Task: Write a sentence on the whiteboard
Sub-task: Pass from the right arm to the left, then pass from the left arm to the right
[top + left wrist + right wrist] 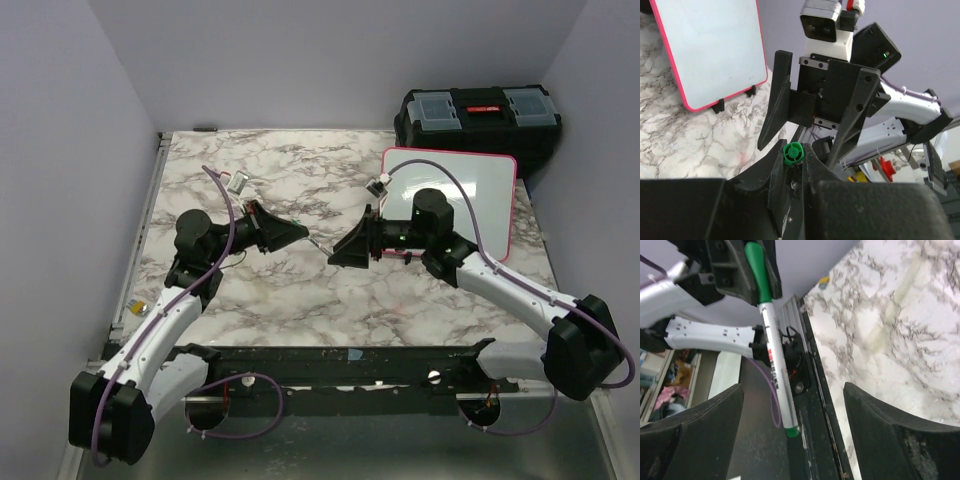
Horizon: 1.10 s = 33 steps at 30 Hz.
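The whiteboard [462, 196], white with a pink-red frame, stands tilted at the back right; it also shows in the left wrist view [712, 47], with black clips on its near edge. My left gripper [298, 236] is shut on the green cap end [792, 153] of a white marker [772, 352] and holds it above the table, pointing at the right gripper. My right gripper [336, 254] is open, facing the left one. The marker's green tail [791, 431] hangs between the right fingers [695, 435], touching neither.
A black toolbox [478, 118] stands behind the whiteboard, on the table's back right corner. A small camera is mounted on my left arm. The marble table [300, 290] has a metal rail along its left edge.
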Available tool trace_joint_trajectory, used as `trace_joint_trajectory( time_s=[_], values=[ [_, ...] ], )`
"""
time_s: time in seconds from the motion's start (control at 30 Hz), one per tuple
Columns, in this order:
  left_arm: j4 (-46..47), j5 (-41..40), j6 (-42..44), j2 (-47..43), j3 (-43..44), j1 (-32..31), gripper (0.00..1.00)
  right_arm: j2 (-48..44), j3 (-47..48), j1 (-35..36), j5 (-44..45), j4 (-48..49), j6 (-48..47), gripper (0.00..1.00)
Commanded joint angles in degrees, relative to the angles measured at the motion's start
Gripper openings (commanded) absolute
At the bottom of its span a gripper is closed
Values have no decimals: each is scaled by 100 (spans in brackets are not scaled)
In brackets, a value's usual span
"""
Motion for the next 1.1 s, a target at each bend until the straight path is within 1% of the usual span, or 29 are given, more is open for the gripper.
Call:
trace_joint_trajectory(
  time_s=[0.0,0.03,0.07,0.1,0.17,0.27,0.4,0.43,0.57,0.63,0.73,0.83,1.07],
  values=[
    [842,-760,-791,-223,-358,-32,0,-250,-236,33,632,1383,862,86],
    [1047,-889,-993,-261,-449,-32,0,-256,-272,37,684,1586,1017,88],
    [1294,-1042,-1174,-283,-580,-38,0,-258,-287,37,735,1783,1139,96],
    [1540,-1137,-1387,-283,-693,-47,0,-261,-300,37,781,1918,1243,100],
    [2162,-1151,-1684,-205,-831,-58,0,-257,-287,36,877,2099,1367,100],
    [2724,-1261,-2032,-81,-984,-92,0,-267,-274,37,971,2214,1368,99],
    [3486,-1907,-2389,-40,-1309,-351,0,-224,-311,37,1005,2441,1319,90],
    [3542,-2009,-2389,-21,-1298,-433,0,-192,-295,31,984,2456,1311,87],
    [3335,-2415,-2210,84,-1097,-825,0,-110,-283,33,952,2565,1353,67],
    [3300,-2690,-2098,119,-1064,-1006,0,-118,-261,37,948,2587,1359,59],
    [3319,-3036,-1991,185,-1025,-1215,0,-130,-191,36,935,2450,1255,50],
    [3445,-3258,-1956,266,-1007,-1344,0,-153,-181,37,948,2410,1215,47],
    [3309,-3653,-1860,266,-1048,-1459,0,-256,-224,37,1089,2416,1218,45]
  ],
)
